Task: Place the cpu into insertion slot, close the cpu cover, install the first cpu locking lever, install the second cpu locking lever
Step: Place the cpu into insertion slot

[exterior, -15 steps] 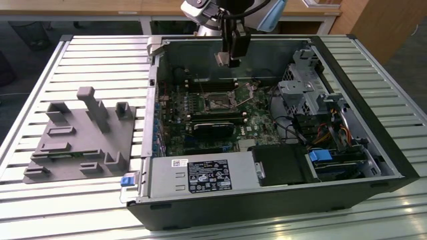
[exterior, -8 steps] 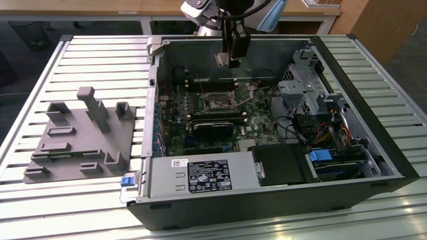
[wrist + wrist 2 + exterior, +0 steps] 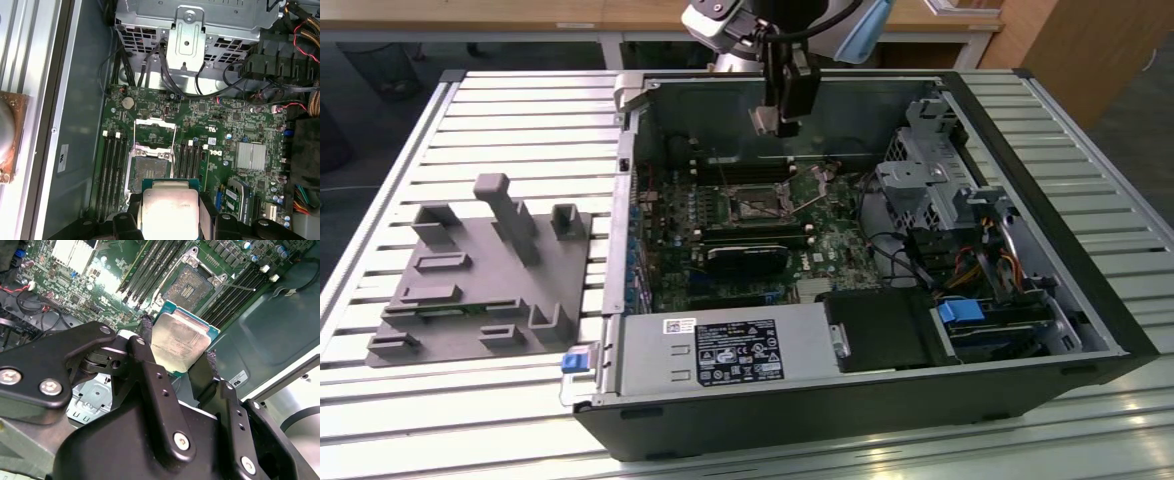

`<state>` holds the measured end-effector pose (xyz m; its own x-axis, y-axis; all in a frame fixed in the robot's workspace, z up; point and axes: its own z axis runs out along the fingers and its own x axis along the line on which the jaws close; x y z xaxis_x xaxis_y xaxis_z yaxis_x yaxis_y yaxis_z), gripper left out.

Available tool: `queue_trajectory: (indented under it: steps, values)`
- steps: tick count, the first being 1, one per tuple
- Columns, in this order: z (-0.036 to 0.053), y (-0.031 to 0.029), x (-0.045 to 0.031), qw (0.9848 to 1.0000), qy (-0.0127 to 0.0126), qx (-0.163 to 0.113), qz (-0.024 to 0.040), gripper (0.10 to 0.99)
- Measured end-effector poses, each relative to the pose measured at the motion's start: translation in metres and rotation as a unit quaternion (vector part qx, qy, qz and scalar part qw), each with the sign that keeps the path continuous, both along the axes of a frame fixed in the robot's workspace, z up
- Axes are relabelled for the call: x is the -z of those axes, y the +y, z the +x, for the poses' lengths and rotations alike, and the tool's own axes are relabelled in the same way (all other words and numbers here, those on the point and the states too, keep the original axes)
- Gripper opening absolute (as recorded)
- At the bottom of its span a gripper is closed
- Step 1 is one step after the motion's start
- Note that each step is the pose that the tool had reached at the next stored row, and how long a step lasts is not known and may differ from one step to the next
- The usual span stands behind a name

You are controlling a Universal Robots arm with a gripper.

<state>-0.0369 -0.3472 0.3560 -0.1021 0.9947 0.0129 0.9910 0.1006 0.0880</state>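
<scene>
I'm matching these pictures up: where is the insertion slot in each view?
Exterior view: insertion slot at mid-board, below the gripper.
Second wrist view: just beyond the held cpu.
First wrist view: just past the cpu's edge.
Shared landmark: black memory slots flanking it.

Print on the power supply label (image 3: 736,352) is unreadable
</scene>
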Motion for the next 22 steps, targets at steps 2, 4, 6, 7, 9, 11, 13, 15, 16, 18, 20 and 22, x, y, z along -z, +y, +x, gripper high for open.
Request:
queue_trajectory:
  steps: [2,4,6,7,9,11,13,15,16,18,20,22]
  values:
    - [0.0,0.0,0.0004,1.0,0.0,0.0,0.0,0.537]
    - [0.0,0.0,0.0008,1.0,0.0,0.001,0.0,0.537]
    - [0.0,0.0,0.0012,1.0,0.0,0.001,0.0,0.537]
    - [0.0,0.0,0.0014,1.0,0.0,0.001,0.0,0.537]
    - [0.0,0.0,0.0018,1.0,0.0,0.001,0.0,0.537]
    - [0.0,0.0,0.0022,1.0,0.0,0.002,0.0,0.537]
    - [0.0,0.0,0.0027,1.0,0.0,0.002,0.0,0.537]
    - [0.0,0.0,0.0031,1.0,0.0,0.002,0.0,0.537]
    - [0.0,0.0,0.0034,1.0,0.0,0.003,0.0,0.537]
    - [0.0,0.0,0.0038,1.0,0.0,0.003,0.0,0.537]
    - [0.0,0.0,0.0043,1.0,0.0,0.003,0.0,0.537]
    - [0.0,0.0,0.0048,1.0,0.0,0.004,0.0,0.537]
